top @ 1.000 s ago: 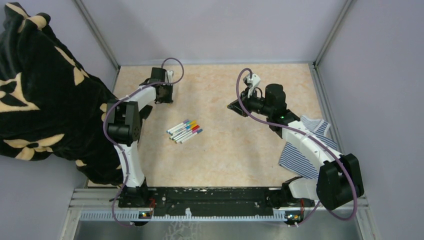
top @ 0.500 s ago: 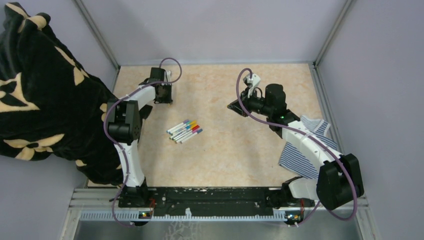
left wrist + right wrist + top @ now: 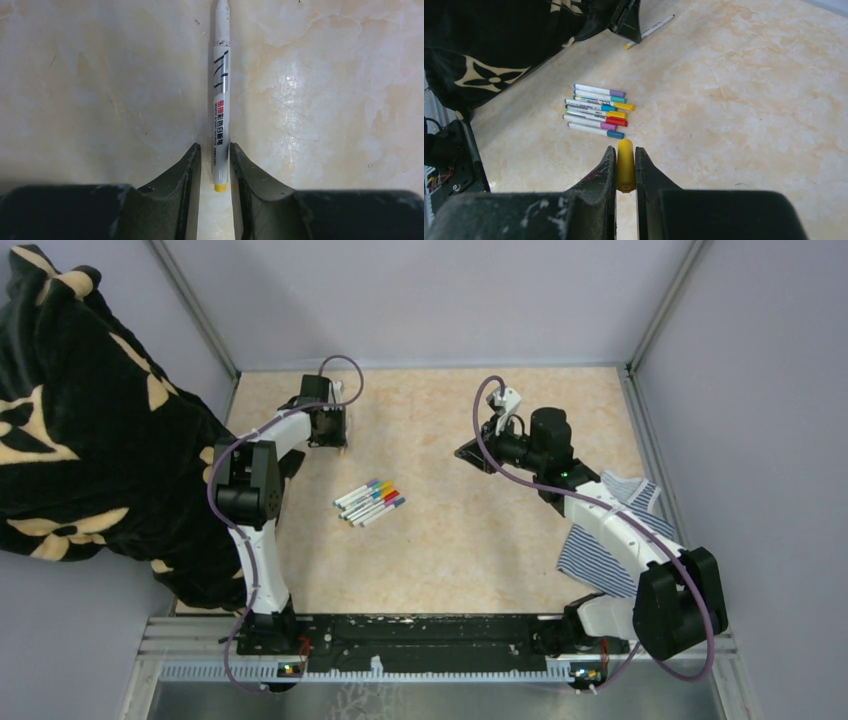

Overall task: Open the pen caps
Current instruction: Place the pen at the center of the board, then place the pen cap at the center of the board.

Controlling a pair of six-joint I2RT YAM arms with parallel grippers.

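Tabletop (image 3: 480,540) | uncapped pen (image 3: 220,125): 1 | yellow cap (image 3: 625,165): 1 | rowed pens (image 3: 596,111): about seven

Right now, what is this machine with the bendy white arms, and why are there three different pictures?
It is a robot with two arms, a left arm and a right arm, bolted to the near edge of a table. One picture comes from a camera high above. The other two come from little cameras on each wrist, looking out past the dark fingers. On the table lies a row of pens with coloured caps. A striped cloth lies at the right, and a black flowered blanket hangs at the left. The left tool stands open around one white pen that lies flat and looks uncapped. The right tool is shut on a yellow cap.
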